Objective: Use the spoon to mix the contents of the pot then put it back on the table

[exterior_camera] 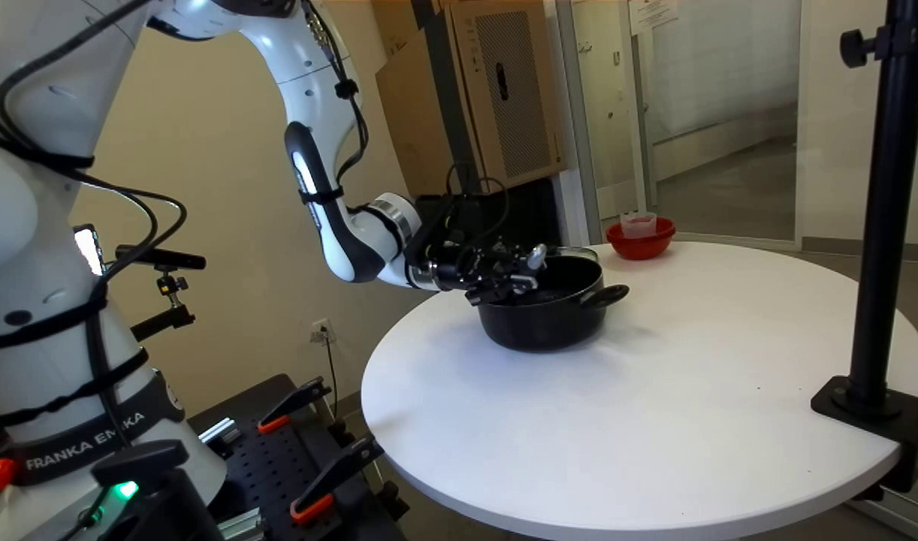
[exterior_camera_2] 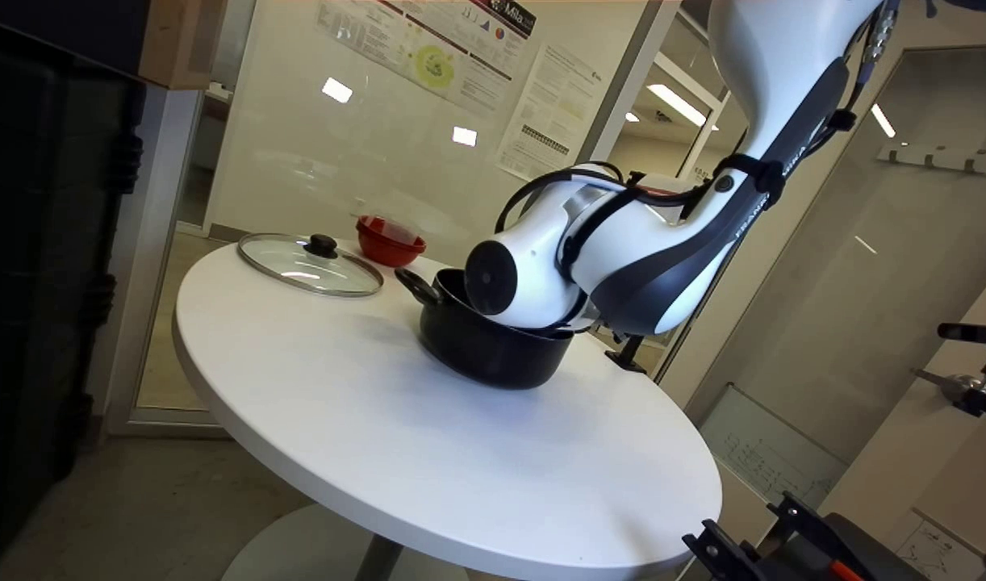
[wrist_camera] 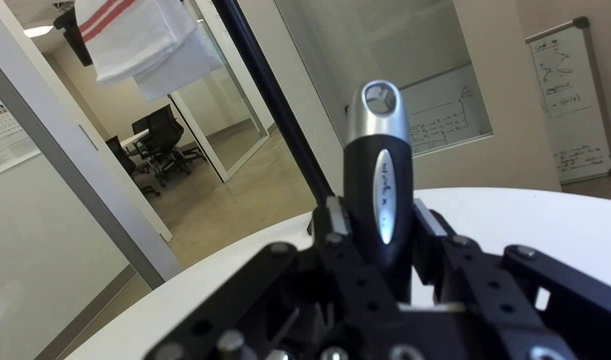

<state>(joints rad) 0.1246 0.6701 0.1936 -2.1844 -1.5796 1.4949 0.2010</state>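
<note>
My gripper [wrist_camera: 383,217] is shut on the handle of the black spoon [wrist_camera: 379,150], whose silver-tipped end points up between the fingers. In an exterior view the gripper [exterior_camera: 517,282] hangs low over the opening of the black pot [exterior_camera: 542,327], with the silver tip of the spoon [exterior_camera: 536,256] showing above it. The spoon's bowl and the pot's contents are hidden. The pot [exterior_camera_2: 497,351] rests on the round white table [exterior_camera_2: 461,468]; the wrist of the arm covers part of its rim in this exterior view, and the gripper cannot be seen there.
A glass lid [exterior_camera_2: 310,265] with a black knob lies on the table near a red bowl [exterior_camera: 641,239], which holds a clear plastic container [exterior_camera: 638,223]. A black pole [exterior_camera: 876,225] is clamped at the table's edge.
</note>
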